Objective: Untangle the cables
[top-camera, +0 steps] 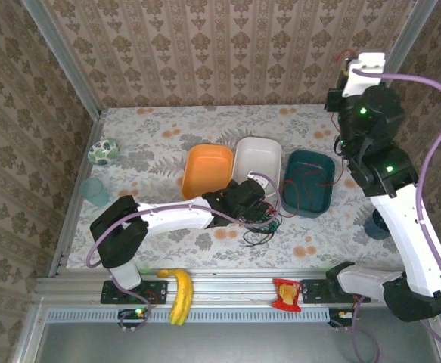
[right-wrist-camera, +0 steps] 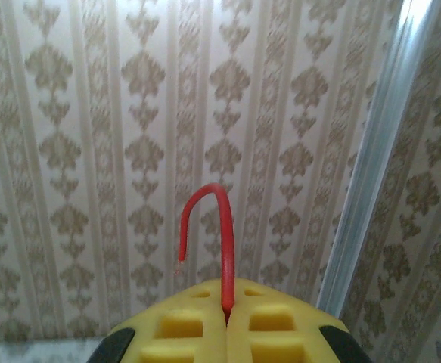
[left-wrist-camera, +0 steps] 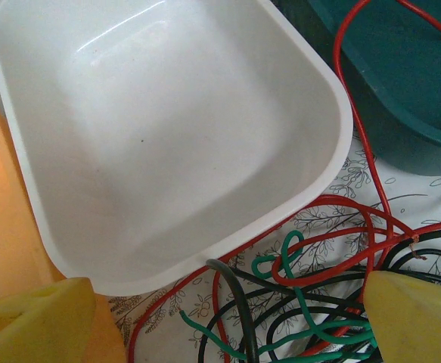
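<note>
Left arm stretched low across the floral-print tablecloth (top-camera: 152,140), its wrist at the near rim of the white rectangular plastic bin (top-camera: 258,155). Left gripper (left-wrist-camera: 228,329): jaws wide apart, nothing held. Its yellow foam pads (left-wrist-camera: 38,325) stood one on each side of the tangle of thin cables (left-wrist-camera: 311,302). Whether the right-hand pad touched a strand could not be told.

In the top view the tangle (top-camera: 262,227) lay on the cloth just in front of the white bin and the dark teal rectangular plastic bin (top-camera: 309,162). Left wrist view, strand by strand:
- thin green cable (left-wrist-camera: 281,261) curled in a small loop on top of the red loops, then ran down among the black ones;
- thin black cable (left-wrist-camera: 239,302) arched up beside the white bin's near corner;
- one red strand followed the white bin's near edge, and another climbed over the teal bin's rim. Red loops lay inside the teal bin in the top view.

Right arm stood high at the far right corner. Right gripper (right-wrist-camera: 226,314): yellow pads pressed together on the end of the thin red cable (right-wrist-camera: 224,227). The free tip hooked over to the left in front of the patterned wallpaper (right-wrist-camera: 69,151).

An orange rectangular plastic bin (top-camera: 205,170) sat against the white bin's left side. A yellow banana (top-camera: 178,295) and a red snack packet (top-camera: 287,293) lay on the near aluminium rail (top-camera: 228,286). A green-patterned bowl (top-camera: 103,151) and a translucent teal cup (top-camera: 95,190) stood at the left edge.
</note>
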